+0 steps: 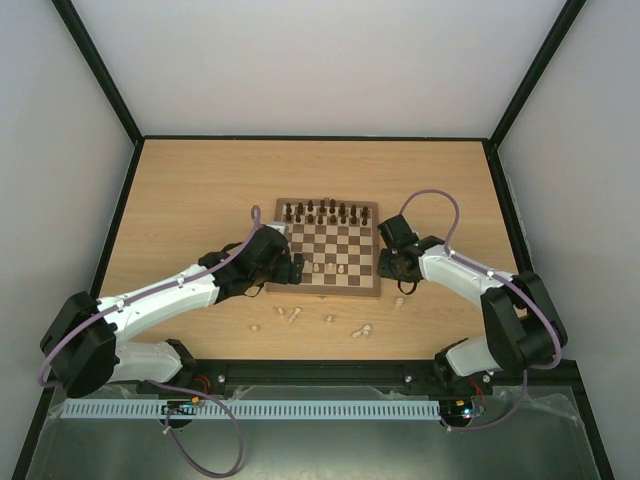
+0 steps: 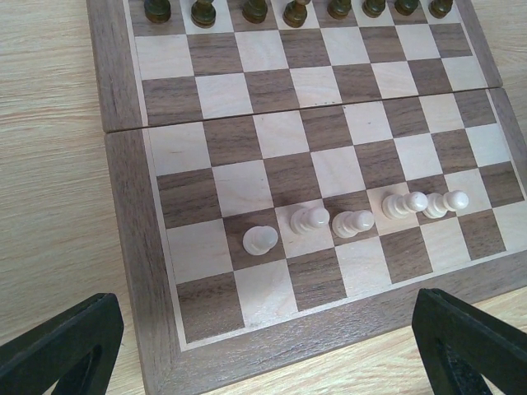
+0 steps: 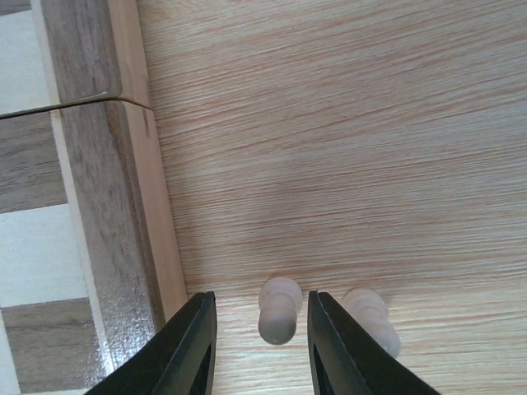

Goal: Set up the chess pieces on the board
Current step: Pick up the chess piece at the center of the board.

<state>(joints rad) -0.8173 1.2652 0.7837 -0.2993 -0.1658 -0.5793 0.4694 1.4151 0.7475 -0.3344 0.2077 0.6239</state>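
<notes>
Now the right tool [image 3: 262, 298], narrowly spread, straddles a pale pawn [image 3: 279, 317] on the desk [image 3: 329, 123] at the frame's bottom, beside the board [image 3: 107, 247], and should next pinch and lift it; the left tool [image 2: 268, 313] is spread wide.

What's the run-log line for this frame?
phase: pawn pickup | right gripper: open, straddling pale pawn on table beside board | left gripper: open, empty, by board's near-left corner | on board: five pale pieces

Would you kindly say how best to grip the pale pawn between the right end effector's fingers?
Pinch the pawn across its narrow waist from above, where the right end effector straddles it; the rounded head would likely slip, and another pawn crowds one side.
</notes>
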